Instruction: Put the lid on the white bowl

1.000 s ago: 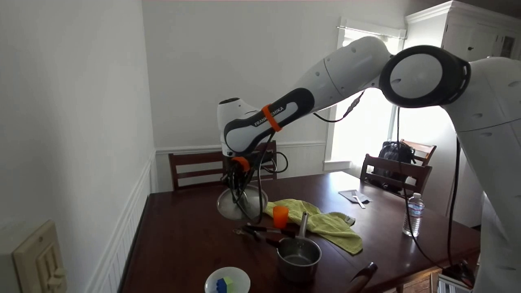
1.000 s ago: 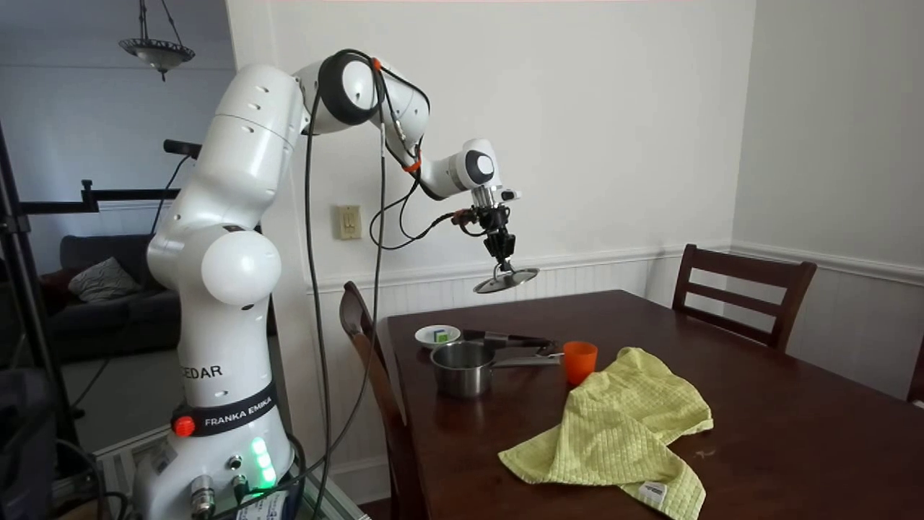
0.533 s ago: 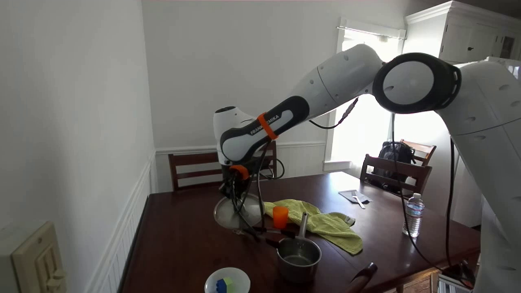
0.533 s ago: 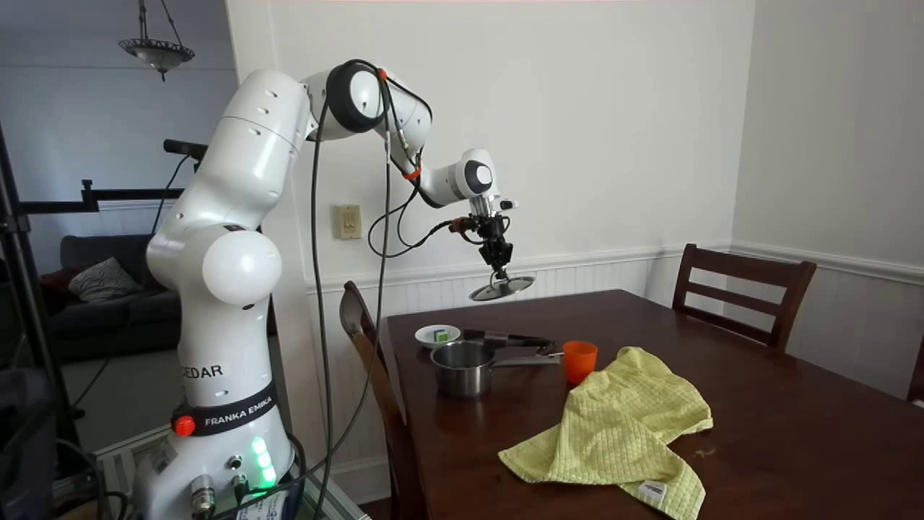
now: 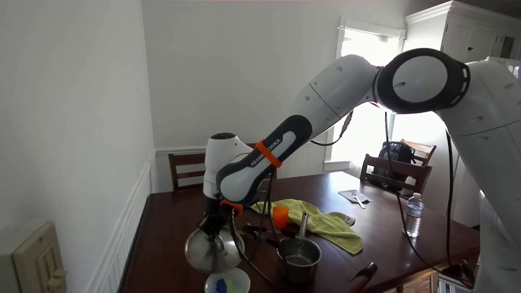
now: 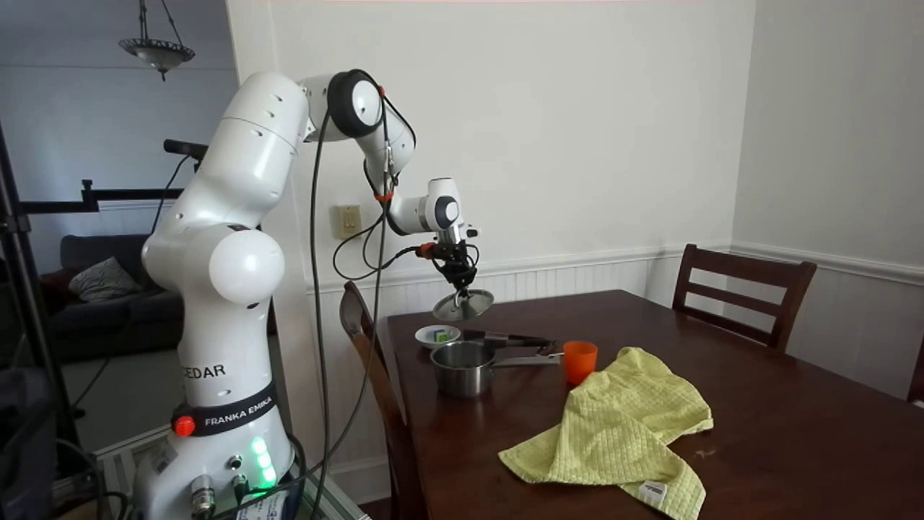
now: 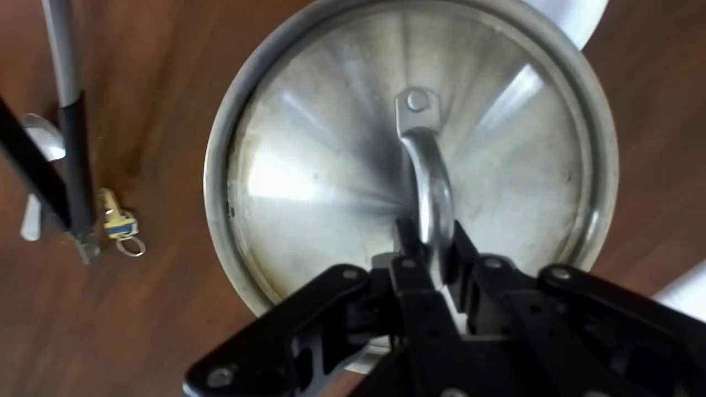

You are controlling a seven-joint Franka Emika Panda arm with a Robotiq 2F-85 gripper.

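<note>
1. Here's the hand (image 7: 436, 242), clamped around the arched handle (image 7: 433, 182) of the lid (image 7: 358, 160); metal sits squarely in its grip;
2. the lid hangs in the air, off the white bowl (image 5: 241, 280); in this exterior view it shows at 12 o'clock from the bowl;
3. which way does it point? The disc is round, so read the handle: in the wrist view it runs almost straight from 12 to 6 o'clock, riveted end at 12;
4. and there's tilt; in an exterior view, past the pot (image 6: 463, 379), the lid's oval slants, long axis from between 8 and 9 up to between 2 and 3;
5. the bowl sits on the table (image 6: 779, 404), a blue and green piece (image 5: 222, 286) inside; the wrist view catches only a sliver, between 1 and 2 o'clock, behind the lid's rim;
6. orange cup (image 6: 580, 363) at 3 o'clock from the pot; yellow-green cloth (image 6: 621, 426) at 5 from the cup.
</note>
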